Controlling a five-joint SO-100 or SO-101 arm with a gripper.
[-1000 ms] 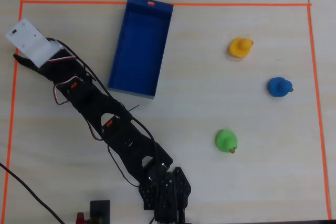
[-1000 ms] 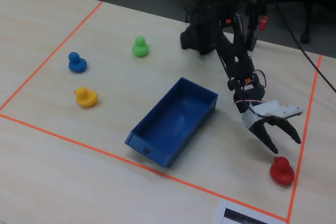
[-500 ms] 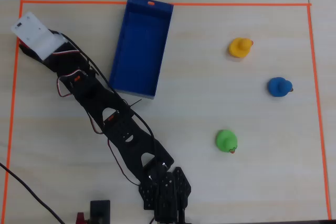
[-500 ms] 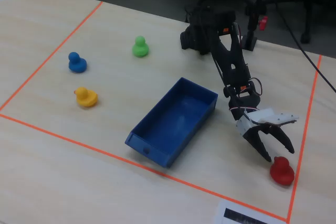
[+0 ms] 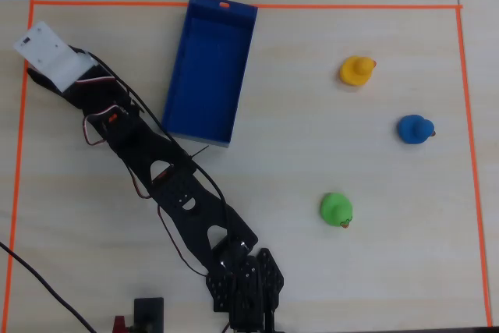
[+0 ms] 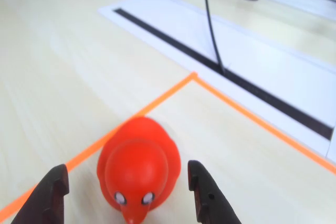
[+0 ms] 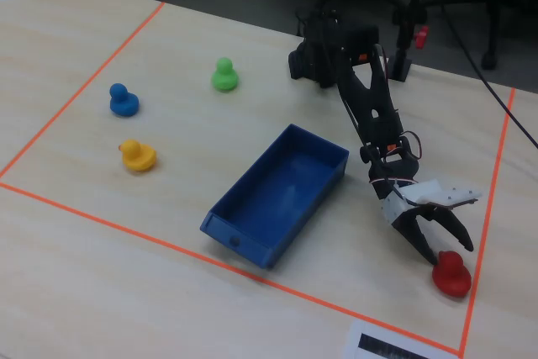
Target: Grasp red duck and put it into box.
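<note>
The red duck point(image 6: 139, 169) sits on the table just inside a corner of the orange tape, facing the wrist camera. My gripper point(image 6: 127, 169) is open with one dark finger on each side of the duck, and small gaps show on both sides. In the fixed view the duck point(image 7: 451, 275) lies near the front right tape corner, with the open gripper point(image 7: 450, 254) just over it. In the overhead view the white wrist mount point(image 5: 47, 51) hides the duck. The blue box point(image 5: 209, 68) stands empty to the right of the arm; it also shows in the fixed view point(image 7: 277, 195).
A yellow duck point(image 5: 357, 70), a blue duck point(image 5: 414, 129) and a green duck point(image 5: 336, 210) stand on the right side in the overhead view. Orange tape point(image 5: 460, 115) bounds the work area. A white sheet with a black strip point(image 6: 252, 82) and a cable point(image 6: 210, 24) lie beyond the corner.
</note>
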